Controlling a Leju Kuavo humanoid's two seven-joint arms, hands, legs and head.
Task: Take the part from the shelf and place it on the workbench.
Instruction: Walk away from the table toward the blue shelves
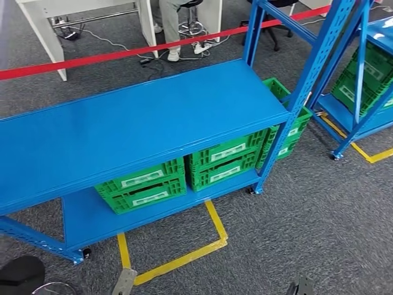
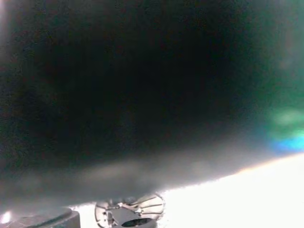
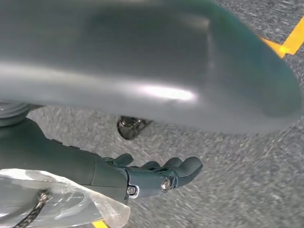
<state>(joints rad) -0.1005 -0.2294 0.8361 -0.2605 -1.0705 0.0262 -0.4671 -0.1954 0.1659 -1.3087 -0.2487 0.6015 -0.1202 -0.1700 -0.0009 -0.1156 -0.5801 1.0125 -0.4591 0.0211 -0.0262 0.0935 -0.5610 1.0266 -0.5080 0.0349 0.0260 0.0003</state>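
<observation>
A long blue shelf (image 1: 139,123) stands in front of me in the head view. On its lower board sit green crates (image 1: 141,184), (image 1: 225,161), (image 1: 287,132) with white labels; what they hold is hidden. My right hand (image 3: 157,178) hangs low over the grey carpet with its fingers stretched out and nothing in them; its dark tip (image 1: 300,286) shows at the bottom edge of the head view. A grey piece of my left arm (image 1: 125,281) pokes in at the bottom edge. The left wrist view is dark and blurred, so the left hand's state cannot be read.
A red tape barrier (image 1: 139,50) runs behind the shelf, with white desks and a seated person (image 1: 171,24) beyond it. A second blue rack (image 1: 361,80) with green crates stands at the right. Yellow floor tape (image 1: 185,258) marks the carpet before the shelf. A dark round object (image 1: 21,273) lies bottom left.
</observation>
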